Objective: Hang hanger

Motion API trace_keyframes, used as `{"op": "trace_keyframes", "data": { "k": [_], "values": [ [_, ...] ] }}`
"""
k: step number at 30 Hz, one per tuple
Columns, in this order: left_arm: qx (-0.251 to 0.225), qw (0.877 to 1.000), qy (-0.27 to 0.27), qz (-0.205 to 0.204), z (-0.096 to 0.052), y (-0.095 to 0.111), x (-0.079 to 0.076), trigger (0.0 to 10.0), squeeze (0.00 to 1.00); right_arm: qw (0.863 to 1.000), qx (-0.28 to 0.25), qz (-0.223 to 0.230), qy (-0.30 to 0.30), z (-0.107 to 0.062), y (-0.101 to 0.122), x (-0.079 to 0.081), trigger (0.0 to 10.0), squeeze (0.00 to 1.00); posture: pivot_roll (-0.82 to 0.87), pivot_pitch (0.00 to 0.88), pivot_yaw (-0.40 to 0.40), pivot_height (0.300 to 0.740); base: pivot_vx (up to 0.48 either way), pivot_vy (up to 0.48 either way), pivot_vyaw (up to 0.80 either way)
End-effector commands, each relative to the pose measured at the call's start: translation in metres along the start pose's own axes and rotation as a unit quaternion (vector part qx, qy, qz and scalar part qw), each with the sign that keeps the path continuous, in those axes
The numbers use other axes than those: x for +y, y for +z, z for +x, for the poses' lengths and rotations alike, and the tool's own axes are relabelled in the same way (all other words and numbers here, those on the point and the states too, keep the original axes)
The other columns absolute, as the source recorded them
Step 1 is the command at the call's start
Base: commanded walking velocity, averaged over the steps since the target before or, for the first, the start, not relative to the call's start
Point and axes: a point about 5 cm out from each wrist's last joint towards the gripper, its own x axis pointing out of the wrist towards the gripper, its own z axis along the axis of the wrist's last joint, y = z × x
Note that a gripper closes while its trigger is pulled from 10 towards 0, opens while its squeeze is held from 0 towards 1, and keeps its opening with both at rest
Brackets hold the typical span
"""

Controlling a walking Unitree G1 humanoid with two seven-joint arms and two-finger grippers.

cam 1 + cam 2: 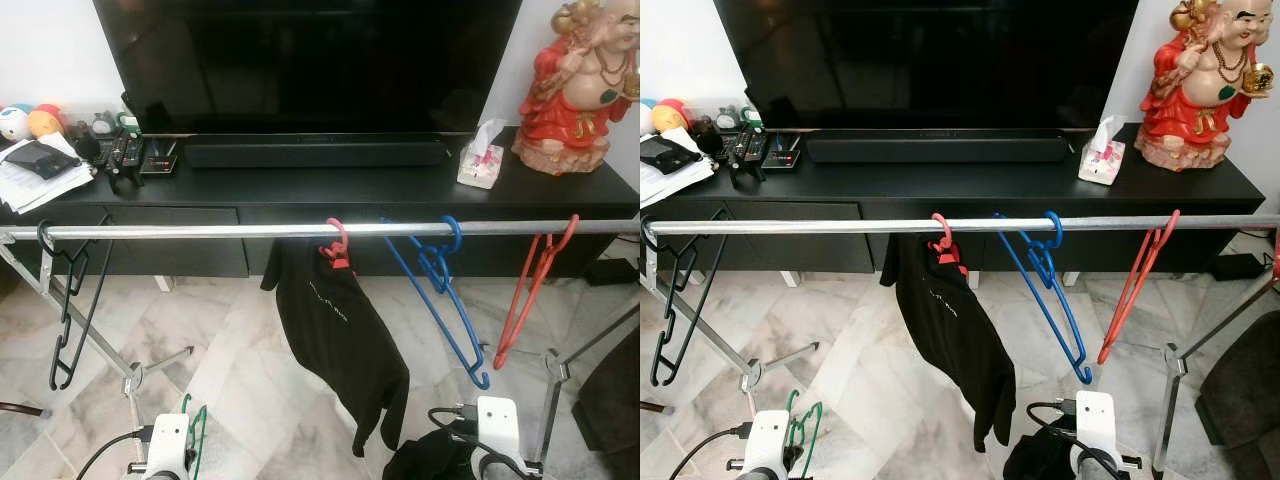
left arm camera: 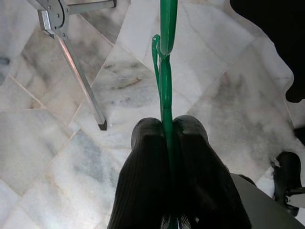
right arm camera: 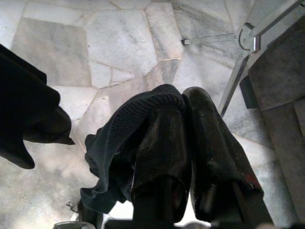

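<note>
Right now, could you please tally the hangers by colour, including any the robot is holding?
Black hanger: 1
Pink hanger, carrying a black shirt: 1
Blue hanger: 1
Red hanger: 1
Green hanger, held in the left gripper: 1
Total: 5

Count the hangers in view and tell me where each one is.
5. Four hang on the rail: black hanger at its left end, pink hanger carrying the black shirt, then blue hanger and red hanger. The green hanger is in the left pincer.
</note>
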Motion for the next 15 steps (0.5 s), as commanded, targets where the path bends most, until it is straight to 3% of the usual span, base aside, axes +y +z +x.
{"op": "trace_keyframes", "data": {
  "k": [1,15],
  "values": [
    [0.01,1.0,0.011,0.002,-0.0019,-0.0065,0.0057,10.0,0.0,1.0,0.0,0.006,-0.004,-0.0008,-0.0015,-0.001,10.0,0.0,-0.05,0.0,-0.018,0.74,0.0,0.0,0.0],
    [0.009,1.0,0.01,0.006,-0.0016,-0.0063,0.0037,10.0,0.0,1.0,-0.006,0.006,-0.003,0.0001,0.002,0.0006,10.0,0.0,-0.05,0.0,-0.019,0.74,-0.261,0.0,0.0]
  ]
}}
